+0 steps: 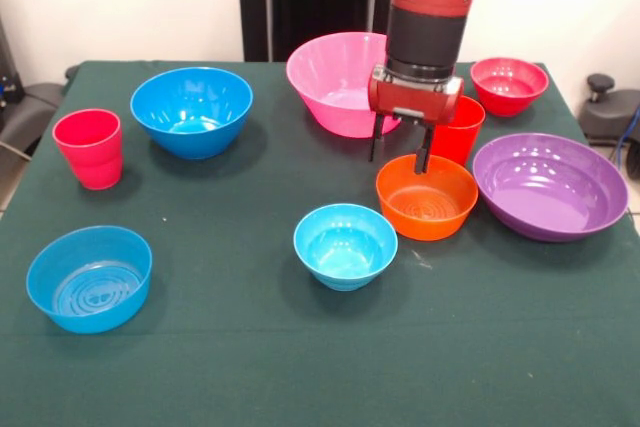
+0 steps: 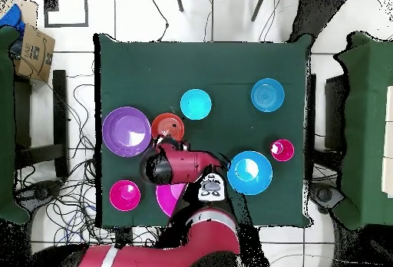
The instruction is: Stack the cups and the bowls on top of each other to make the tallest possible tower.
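My gripper (image 1: 397, 165) is open and empty, its fingers pointing down. One fingertip hangs at the far rim of the small orange bowl (image 1: 427, 199), the other just outside it. The orange-red cup (image 1: 462, 129) stands right behind the gripper. The small light-blue bowl (image 1: 345, 245) sits in front of the orange bowl. The pinkish-red cup (image 1: 88, 147) stands at the left. Each bowl and cup stands alone. In the overhead view the arm (image 2: 163, 164) hides the orange-red cup; the orange bowl (image 2: 167, 126) shows beside it.
The large pink bowl (image 1: 335, 77) and small red bowl (image 1: 508, 84) stand at the back. The purple bowl (image 1: 548, 185) is right of the orange bowl. The deep blue bowl (image 1: 190, 110) is back left, the small blue bowl (image 1: 88, 277) front left.
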Tool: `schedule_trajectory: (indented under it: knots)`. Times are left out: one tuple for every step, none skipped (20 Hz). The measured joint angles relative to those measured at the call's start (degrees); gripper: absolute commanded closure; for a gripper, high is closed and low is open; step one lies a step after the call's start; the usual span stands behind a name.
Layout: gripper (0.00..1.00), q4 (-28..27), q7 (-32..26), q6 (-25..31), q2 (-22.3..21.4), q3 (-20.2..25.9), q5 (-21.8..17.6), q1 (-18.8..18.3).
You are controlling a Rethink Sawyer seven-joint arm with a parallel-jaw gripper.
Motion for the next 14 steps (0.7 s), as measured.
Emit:
schedule_trajectory:
  knots:
    - [0.0,-0.4,0.0,0.0,0.6,-0.1,0.0,0.0]
    - [0.0,-0.9,0.0,0.0,1.5,-0.3,0.0,0.1]
    - [0.0,-1.6,0.0,0.0,2.6,-0.6,0.0,0.2]
    - [0.0,-2.1,0.0,0.0,3.4,-0.8,0.0,0.2]
    - [0.0,-2.3,0.0,0.0,3.7,-0.8,0.0,0.2]
    - [0.0,-2.6,0.0,0.0,4.2,-0.9,0.0,0.2]
    - [0.0,-3.1,0.0,0.0,4.9,-1.0,0.0,0.1]
    - [0.0,-3.5,0.0,0.0,5.4,-1.0,0.0,0.1]
    - [0.0,-3.8,0.0,0.0,5.8,-1.1,0.0,0.1]
    - [0.0,-4.1,0.0,0.0,6.2,-1.1,0.0,0.0]
    - [0.0,-4.3,0.0,0.0,6.3,-1.1,0.0,0.0]
    - [0.0,-4.4,0.0,0.0,6.3,-1.1,0.0,0.0]
    - [0.0,-4.6,0.0,0.0,6.3,-1.2,0.0,0.1]
    - [0.0,-5.0,0.0,0.0,6.4,-1.3,0.0,0.1]
